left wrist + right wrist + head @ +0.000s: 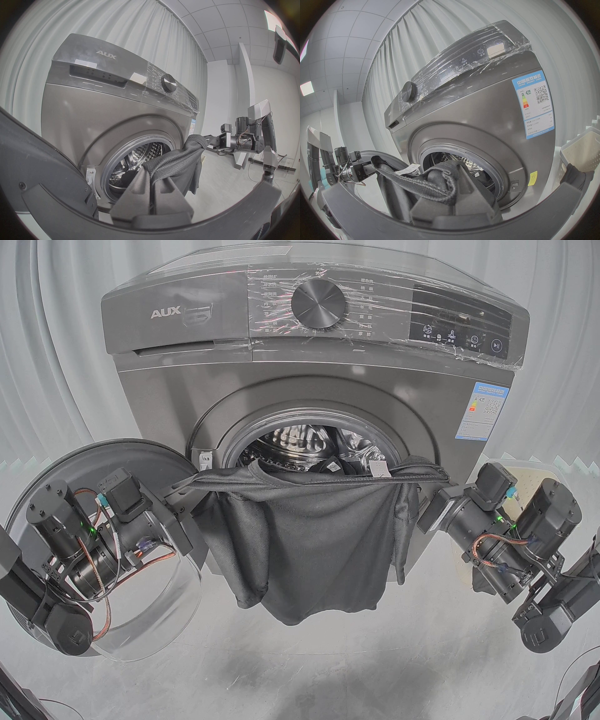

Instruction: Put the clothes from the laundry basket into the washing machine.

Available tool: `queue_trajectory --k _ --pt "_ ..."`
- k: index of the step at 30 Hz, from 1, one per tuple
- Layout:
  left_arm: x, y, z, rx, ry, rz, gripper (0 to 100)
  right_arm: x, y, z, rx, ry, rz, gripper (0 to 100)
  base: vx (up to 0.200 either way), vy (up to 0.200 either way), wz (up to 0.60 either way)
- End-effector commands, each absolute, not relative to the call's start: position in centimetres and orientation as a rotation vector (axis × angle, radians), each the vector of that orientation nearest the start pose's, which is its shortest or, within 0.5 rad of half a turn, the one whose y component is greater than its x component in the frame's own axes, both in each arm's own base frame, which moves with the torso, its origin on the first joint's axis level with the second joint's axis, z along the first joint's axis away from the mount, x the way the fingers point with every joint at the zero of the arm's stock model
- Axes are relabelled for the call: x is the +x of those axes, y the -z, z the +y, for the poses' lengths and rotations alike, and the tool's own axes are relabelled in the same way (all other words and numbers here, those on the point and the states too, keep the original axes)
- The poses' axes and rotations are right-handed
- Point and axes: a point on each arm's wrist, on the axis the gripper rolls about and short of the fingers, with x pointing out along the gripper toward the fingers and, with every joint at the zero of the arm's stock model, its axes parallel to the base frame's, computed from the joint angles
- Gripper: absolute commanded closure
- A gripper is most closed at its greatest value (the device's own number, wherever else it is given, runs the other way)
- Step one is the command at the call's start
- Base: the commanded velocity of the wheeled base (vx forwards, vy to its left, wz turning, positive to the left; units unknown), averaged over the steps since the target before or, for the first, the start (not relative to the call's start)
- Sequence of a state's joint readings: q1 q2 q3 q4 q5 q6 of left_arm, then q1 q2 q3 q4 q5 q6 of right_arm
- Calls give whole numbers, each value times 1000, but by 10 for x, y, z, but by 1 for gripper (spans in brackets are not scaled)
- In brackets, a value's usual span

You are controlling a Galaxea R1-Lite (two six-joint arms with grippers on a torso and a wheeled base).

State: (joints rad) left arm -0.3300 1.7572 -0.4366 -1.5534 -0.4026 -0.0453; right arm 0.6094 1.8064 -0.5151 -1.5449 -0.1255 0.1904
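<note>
Partly behind the taut dark garment [312,546], the washing machine [300,365] drum [300,443].

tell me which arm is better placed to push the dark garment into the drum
Right, probably. The left gripper and right gripper are both shut on the dark garment stretched across the drum opening. The left sits by the hinge of the open door; the right has more room beside it.

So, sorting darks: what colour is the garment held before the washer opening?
Plain dark grey garment, no pattern; clearest in the head view.
</note>
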Motion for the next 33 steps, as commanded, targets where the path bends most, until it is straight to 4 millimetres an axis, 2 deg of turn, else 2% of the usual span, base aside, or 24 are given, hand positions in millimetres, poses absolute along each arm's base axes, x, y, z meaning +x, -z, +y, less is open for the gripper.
queue_trajectory --k 1,20,28,33 --pt "253 -168 -96 -38 732 -223 100 236 -177 161 287 -504 -217 100 0 0 0" --pt "253 -169 -95 -38 732 -225 100 236 -176 162 284 -505 -210 100 0 0 0" --pt "252 -163 -96 -33 736 -202 100 236 -174 162 283 -507 -202 100 0 0 0" --pt "250 -163 -107 -46 776 -200 100 233 -169 161 275 -508 -180 100 0 0 0"
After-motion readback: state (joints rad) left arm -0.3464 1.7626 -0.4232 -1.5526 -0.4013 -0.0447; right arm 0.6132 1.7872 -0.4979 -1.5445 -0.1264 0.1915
